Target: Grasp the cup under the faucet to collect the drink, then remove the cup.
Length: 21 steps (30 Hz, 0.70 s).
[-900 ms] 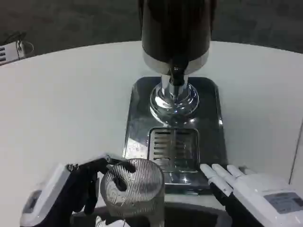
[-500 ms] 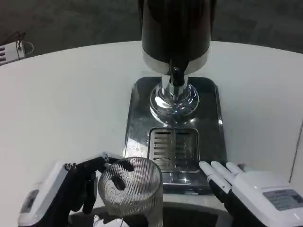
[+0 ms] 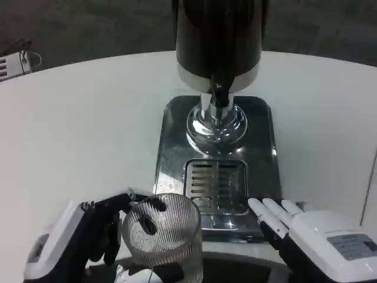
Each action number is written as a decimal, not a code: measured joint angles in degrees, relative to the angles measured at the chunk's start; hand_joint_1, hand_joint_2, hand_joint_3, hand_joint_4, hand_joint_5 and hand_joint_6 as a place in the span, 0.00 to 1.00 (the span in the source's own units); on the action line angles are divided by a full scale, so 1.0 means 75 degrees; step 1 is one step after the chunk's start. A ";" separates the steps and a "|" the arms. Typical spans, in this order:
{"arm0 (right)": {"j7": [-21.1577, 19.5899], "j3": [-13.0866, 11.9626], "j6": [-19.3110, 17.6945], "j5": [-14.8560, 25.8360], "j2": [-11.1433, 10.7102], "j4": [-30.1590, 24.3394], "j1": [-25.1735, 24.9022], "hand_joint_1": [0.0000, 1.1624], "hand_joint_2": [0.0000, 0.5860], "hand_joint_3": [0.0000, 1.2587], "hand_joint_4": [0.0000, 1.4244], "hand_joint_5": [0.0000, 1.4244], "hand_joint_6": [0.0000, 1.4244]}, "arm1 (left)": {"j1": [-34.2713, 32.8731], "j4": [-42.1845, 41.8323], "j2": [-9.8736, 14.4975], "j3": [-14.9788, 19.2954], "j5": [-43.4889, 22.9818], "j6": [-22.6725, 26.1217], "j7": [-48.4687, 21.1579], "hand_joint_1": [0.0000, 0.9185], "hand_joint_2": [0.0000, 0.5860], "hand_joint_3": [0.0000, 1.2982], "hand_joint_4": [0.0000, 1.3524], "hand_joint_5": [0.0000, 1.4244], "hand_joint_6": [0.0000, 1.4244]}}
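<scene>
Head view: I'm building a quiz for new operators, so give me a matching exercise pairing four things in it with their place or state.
Things:
1. ribbed glass cup
2. left hand
3. right hand
4. drip grate

Places or states:
A. fingers out straight, holding nothing, at the chrome base's front right corner
B. set in the chrome base below the black faucet, nothing on it
C. grips the cup's side
D. held in front of the base, near the table's front edge

Pairs: 1-D, 2-C, 3-A, 4-B
</scene>
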 measured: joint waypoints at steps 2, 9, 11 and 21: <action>0.0000 0.0000 0.0000 0.0001 0.0000 0.0000 0.0000 0.46 0.75 0.00 0.00 0.00 0.00 | -0.0012 0.0048 -0.0001 -0.0004 0.0002 0.0000 0.0000 0.55 0.00 0.74 0.82 0.90 1.00; 0.0000 -0.0018 -0.0001 0.0011 -0.0033 0.0002 0.0010 0.46 0.75 0.00 0.00 0.00 0.00 | -0.0305 0.0288 -0.0048 -0.0082 0.0129 0.0060 0.0018 0.55 0.00 0.74 0.82 0.90 1.00; -0.0001 -0.0059 -0.0001 0.0040 -0.0049 0.0009 0.0027 0.46 0.75 0.00 0.00 0.00 0.00 | -0.0507 0.0482 -0.0092 -0.0162 0.0288 0.0133 0.0065 0.55 0.00 0.74 0.82 0.90 1.00; -0.0023 -0.0283 -0.0012 0.0346 -0.0114 0.0011 0.0200 0.46 0.75 0.00 0.00 0.00 0.00 | -0.1882 0.1800 -0.0142 -0.0418 0.0985 0.0459 0.0660 0.55 0.00 0.74 0.82 0.90 1.00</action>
